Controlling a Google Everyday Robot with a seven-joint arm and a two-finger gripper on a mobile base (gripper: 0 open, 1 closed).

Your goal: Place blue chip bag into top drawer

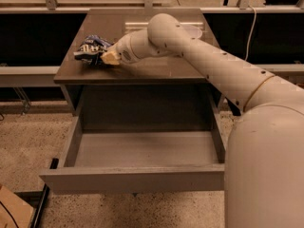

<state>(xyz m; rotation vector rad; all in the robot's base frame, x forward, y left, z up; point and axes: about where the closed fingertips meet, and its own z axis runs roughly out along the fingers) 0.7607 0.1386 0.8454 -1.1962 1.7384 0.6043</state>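
The blue chip bag [91,48] lies on the brown cabinet top [156,65] near its left edge. It is dark navy and crinkly with white lettering. My gripper [107,57] reaches across the top from the right and its pale tips touch the bag's right side. The top drawer [137,177] is pulled wide open below the cabinet top. Its grey floor holds nothing.
A white bowl [192,30] is partly hidden behind my arm at the back right of the top. Dark shelving and grey rails run on both sides of the cabinet. A cardboard piece [12,213] lies on the speckled floor at the lower left.
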